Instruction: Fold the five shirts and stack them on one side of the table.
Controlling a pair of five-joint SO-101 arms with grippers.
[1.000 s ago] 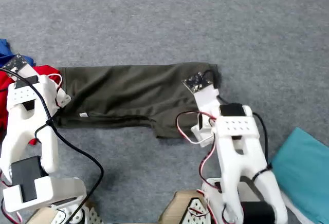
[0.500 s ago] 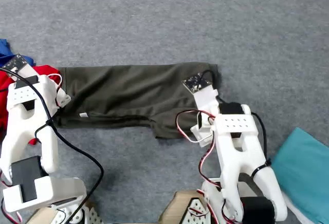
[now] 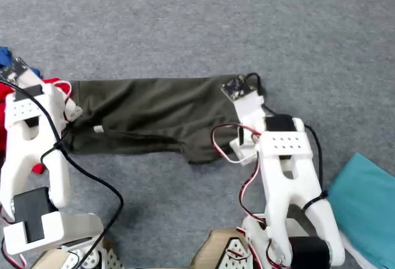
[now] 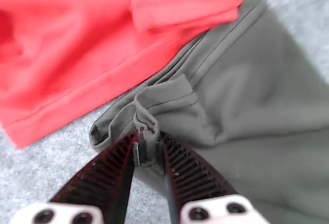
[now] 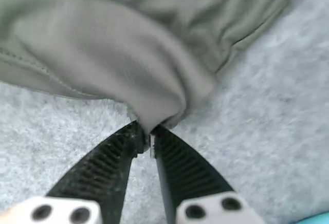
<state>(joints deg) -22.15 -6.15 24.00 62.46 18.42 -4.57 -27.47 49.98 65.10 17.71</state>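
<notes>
The left gripper (image 4: 148, 143) was pinched on a bunched bit of hem at one end of the olive shirt (image 3: 154, 111), with the red shirt (image 4: 67, 44) lying just beyond its tips and touching that end. The right gripper (image 5: 146, 134) nipped a thin fold at the opposite end. Between the two grippers the olive shirt lay flat on the grey table (image 3: 185, 28) — partly folded lengthwise, by my judgement. Both holds looked shallow. An uneven lift could slip the cloth free, and the left gripper might drag the red shirt along — spoiling the fold.
</notes>
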